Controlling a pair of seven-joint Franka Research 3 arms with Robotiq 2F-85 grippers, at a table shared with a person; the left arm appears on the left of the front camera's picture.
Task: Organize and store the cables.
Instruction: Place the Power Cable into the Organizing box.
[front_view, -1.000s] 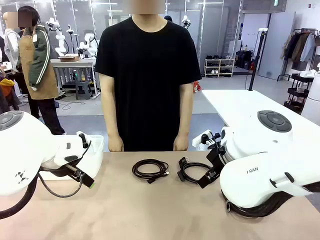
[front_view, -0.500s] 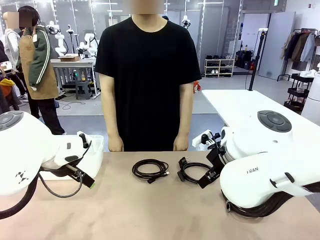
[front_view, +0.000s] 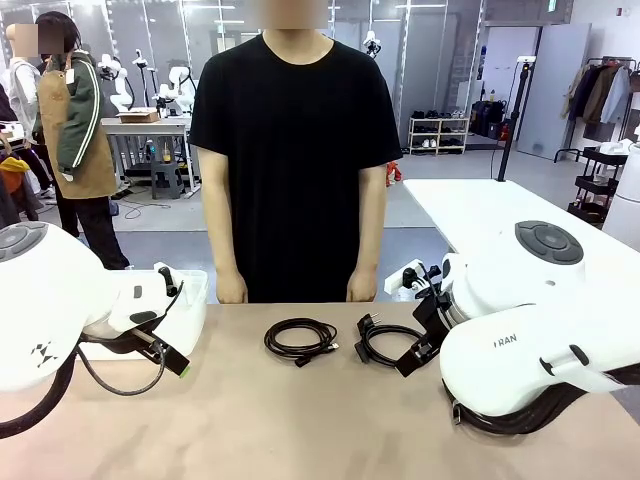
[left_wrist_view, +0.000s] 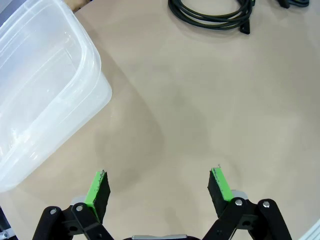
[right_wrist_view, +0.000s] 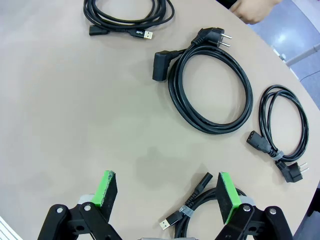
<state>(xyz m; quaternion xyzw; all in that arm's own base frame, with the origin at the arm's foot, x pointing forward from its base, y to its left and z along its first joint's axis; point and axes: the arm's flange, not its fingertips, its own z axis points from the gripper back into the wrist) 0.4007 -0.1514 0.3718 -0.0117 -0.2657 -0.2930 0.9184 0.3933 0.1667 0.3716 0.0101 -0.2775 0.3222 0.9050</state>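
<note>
One readable mark — "FRAN" — on right arm (front_view: 540, 375), near cables (right_wrist_view: 160, 65).

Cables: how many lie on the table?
4. Right wrist view: USB coil, large coil beside it, small coil beyond, fourth coil half-hidden at the right gripper; others may hide.

The cables (right_wrist_view: 246, 95) are black (several plug tips silver), the bench (left_wrist_view: 200, 110) plain beige, the box (left_wrist_view: 45, 90) milky clear; left tool (left_wrist_view: 160, 186) and right tool (right_wrist_view: 167, 192) are black with green pads (left_wrist_view: 98, 187).

Bright, even, sharp; soft shadows
</note>
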